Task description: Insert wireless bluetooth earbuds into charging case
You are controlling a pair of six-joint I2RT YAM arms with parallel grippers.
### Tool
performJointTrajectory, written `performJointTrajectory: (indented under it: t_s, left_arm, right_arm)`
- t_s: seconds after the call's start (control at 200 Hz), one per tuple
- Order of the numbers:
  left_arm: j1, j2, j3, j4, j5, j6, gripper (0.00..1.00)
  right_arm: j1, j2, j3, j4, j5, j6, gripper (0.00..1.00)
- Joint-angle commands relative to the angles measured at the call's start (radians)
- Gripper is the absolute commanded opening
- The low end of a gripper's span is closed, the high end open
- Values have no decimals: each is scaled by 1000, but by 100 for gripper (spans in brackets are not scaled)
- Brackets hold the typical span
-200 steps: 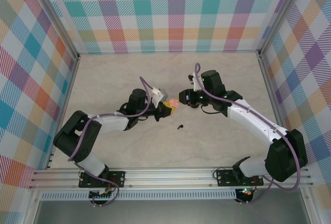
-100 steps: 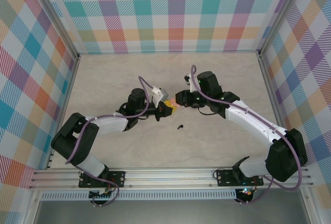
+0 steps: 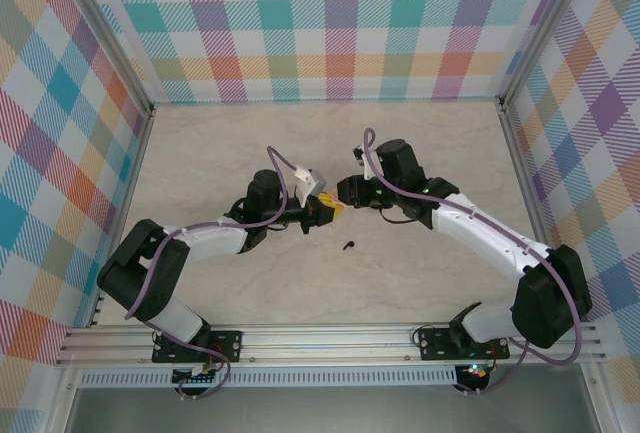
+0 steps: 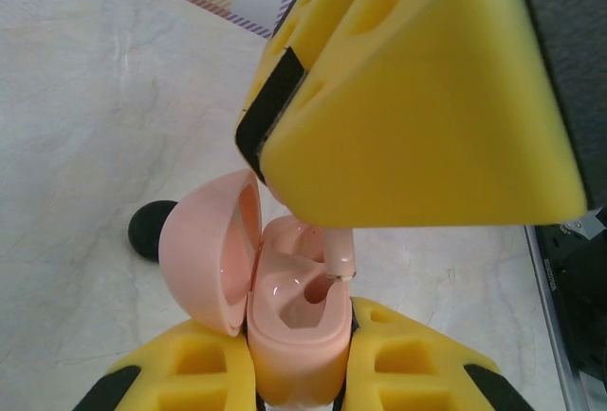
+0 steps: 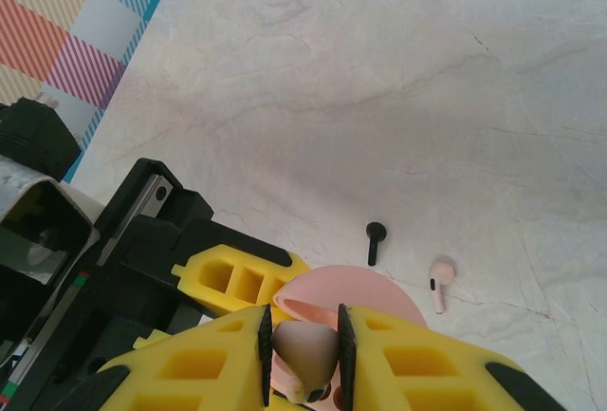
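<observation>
The right jaws, clamped on a pink bud (image 4: 339, 248), have moved over the case (image 4: 289, 330) clamped in the left jaws, stem nearly seated.

Left pincer (image 3: 325, 209), right pincer (image 3: 344, 194) clamped, tip-to-tip.

Overhead; 2 close wrist views share case (image 4: 294, 335).

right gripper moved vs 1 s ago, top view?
Yes: the right gripper edged slightly left, judged against the glossy black stemmed earbud lying on the beige marble-look table.
</observation>
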Motion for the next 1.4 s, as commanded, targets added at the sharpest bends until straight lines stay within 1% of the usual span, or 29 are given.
performJointTrajectory:
  t_s: [0.0,0.58,1.12,1.395]
  left_arm:
    - [-14,-34,31,18,28,-3,12]
    - [-16,-39,46,-5,20,-13,12]
    - [-15,-51,45,-39,-34,-2,12]
    - [-15,-54,46,-38,-27,-3,12]
  right_arm:
    - [7,12,41,15,16,-28,28]
    - [21,41,62,-17,36,-46,27]
    - [36,40,72,-57,86,-69,27]
    - [42,49,76,-67,96,-76,27]
